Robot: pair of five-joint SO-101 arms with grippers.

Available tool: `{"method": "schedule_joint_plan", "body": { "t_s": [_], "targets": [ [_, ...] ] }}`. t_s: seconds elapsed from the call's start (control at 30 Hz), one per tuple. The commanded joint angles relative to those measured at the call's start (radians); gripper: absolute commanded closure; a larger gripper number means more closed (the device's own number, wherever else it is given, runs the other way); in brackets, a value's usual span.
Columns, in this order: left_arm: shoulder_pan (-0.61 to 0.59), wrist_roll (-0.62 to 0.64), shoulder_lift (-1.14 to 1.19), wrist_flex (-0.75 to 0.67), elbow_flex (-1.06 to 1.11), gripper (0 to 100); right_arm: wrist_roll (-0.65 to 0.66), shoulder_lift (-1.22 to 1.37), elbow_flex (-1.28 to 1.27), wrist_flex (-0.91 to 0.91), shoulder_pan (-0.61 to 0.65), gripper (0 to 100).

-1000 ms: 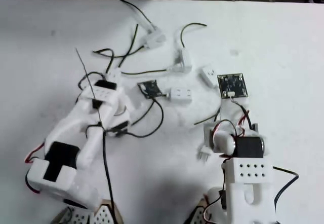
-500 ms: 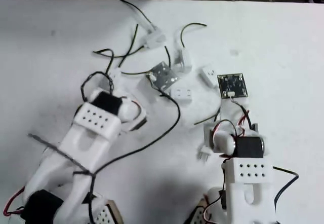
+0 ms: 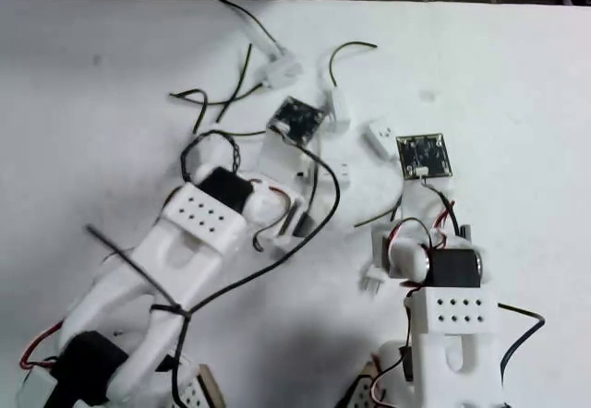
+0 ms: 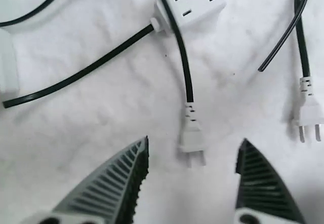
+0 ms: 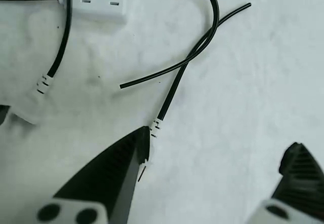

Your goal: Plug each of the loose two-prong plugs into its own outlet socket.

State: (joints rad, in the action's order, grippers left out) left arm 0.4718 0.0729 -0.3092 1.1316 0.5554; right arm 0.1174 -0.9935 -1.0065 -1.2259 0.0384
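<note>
Tabletop (image 3: 92,85): white, held loose cords.
Left claw (image 4: 194,147): gaped empty astride a small white two-prong plug (image 4: 192,141) on black cord.
White socket block (image 4: 195,2): lay apart, beyond the plug.
Right claw (image 5: 223,139): gaped empty.
Grip: better on plug body, not prongs.

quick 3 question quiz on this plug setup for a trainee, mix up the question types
1. True or false: the left pincer is shut on a plug.
2. The prongs of the plug between the left pincer's fingers point: A toward the pincer; B away from it; C straight up off the table.
3. Fill in: the right pincer is ____.
Key: 1 false, it is open around the plug; 2 A; 3 open.
</note>
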Motion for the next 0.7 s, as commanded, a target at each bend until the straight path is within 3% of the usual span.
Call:
{"method": "schedule_joint_plan", "body": {
  "t_s": [0.0, 0.13, 0.3, 0.47, 0.67],
  "targets": [
    [0.012, 0.018, -0.018, 0.132, -0.161, 70, -0.008, 0.004, 0.032, -0.007, -0.01, 60.5],
    [-0.042, 0.003, -0.093, 0.259, -0.264, 71, -0.008, -0.002, 0.014, -0.005, -0.004, 60.5],
    [-0.182, -0.132, -0.231, 0.351, -0.238, 71, -0.041, 0.007, 0.029, -0.008, 0.015, 60.5],
    [-0.358, -0.235, -0.395, 0.333, -0.06, 71, -0.121, 0.008, 0.106, -0.101, 0.202, 64.2],
    [-0.622, -0.354, -0.588, 0.184, 0.233, 71, -0.213, 0.012, 0.172, -0.099, 0.444, 74.3]
  ]
}}
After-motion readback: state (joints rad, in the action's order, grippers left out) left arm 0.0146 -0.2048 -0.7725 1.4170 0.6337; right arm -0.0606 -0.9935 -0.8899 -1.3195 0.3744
